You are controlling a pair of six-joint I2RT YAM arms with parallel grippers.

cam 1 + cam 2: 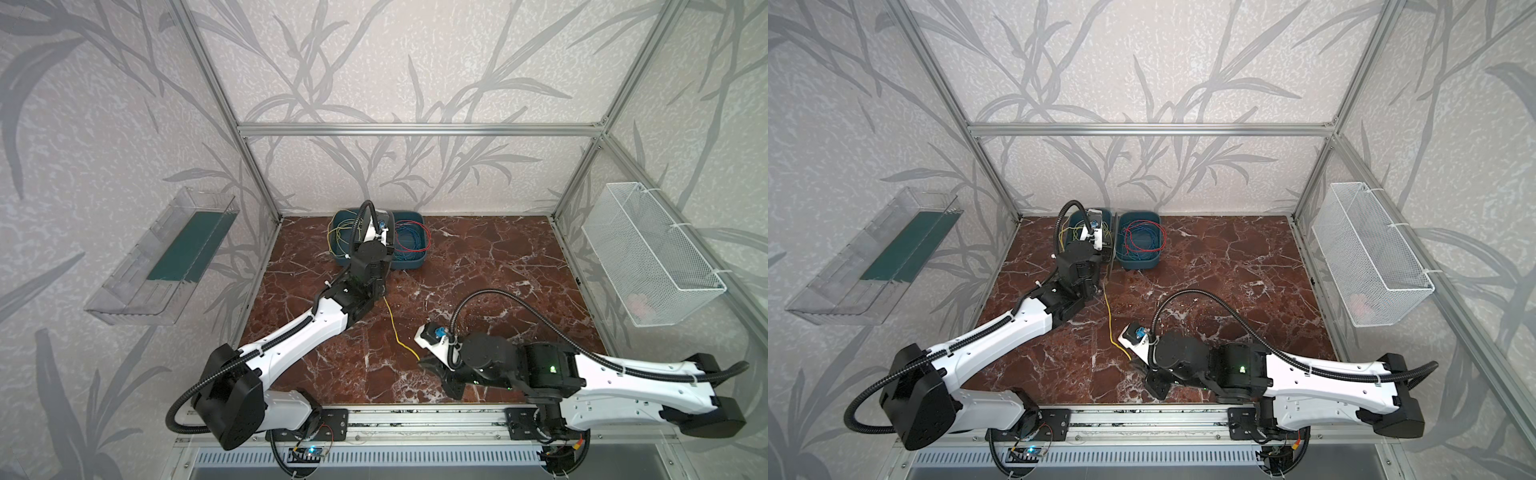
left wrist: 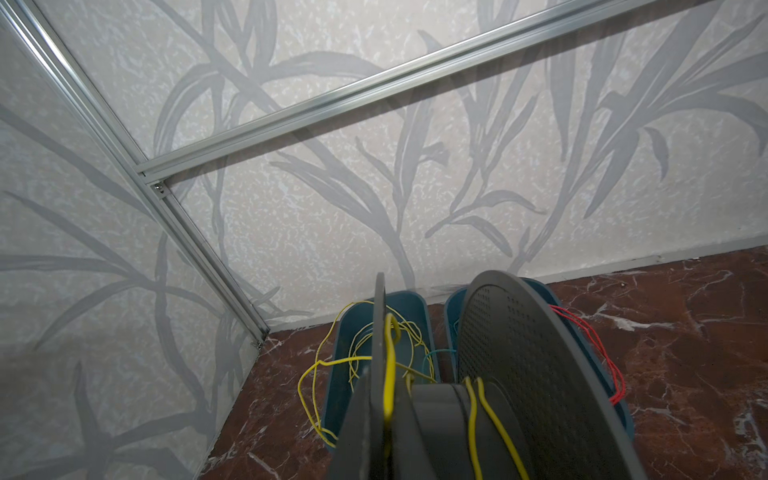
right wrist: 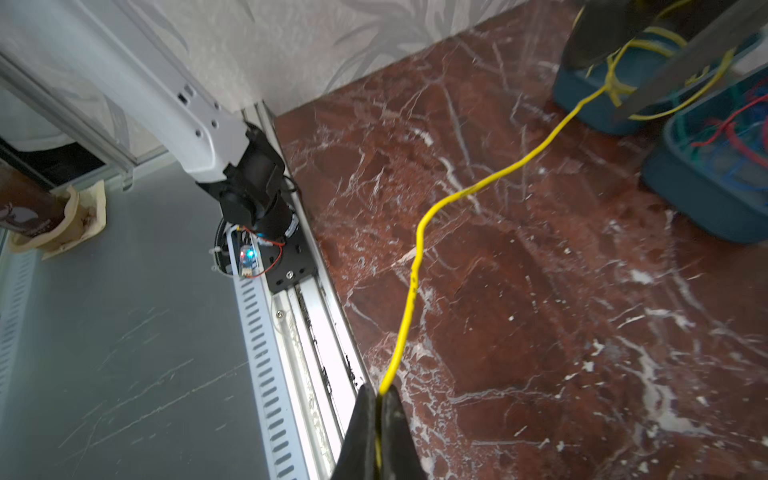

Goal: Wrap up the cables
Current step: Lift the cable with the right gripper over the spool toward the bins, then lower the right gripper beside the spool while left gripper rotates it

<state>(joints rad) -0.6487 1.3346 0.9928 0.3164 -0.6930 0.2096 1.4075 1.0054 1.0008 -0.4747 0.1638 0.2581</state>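
A grey perforated spool [image 2: 532,365] is held over two blue bins at the back. My left gripper [image 2: 380,415] is shut on the spool's thin flange, and its jaws are hidden under the wrist in both top views. Yellow cables [image 2: 332,365] lie in loose loops in the left bin [image 1: 341,257]. Two yellow strands cross the spool's hub. One yellow cable [image 1: 398,332] runs from the spool across the floor to my right gripper [image 1: 424,360], near the front. In the right wrist view that gripper [image 3: 380,395] is shut on the yellow cable [image 3: 415,274].
The right blue bin [image 1: 411,264] holds red and blue wires. A clear plastic tray [image 1: 162,257] hangs on the left wall and a white mesh basket [image 1: 652,253] on the right wall. An aluminium rail [image 1: 415,419] runs along the front edge of the marble floor.
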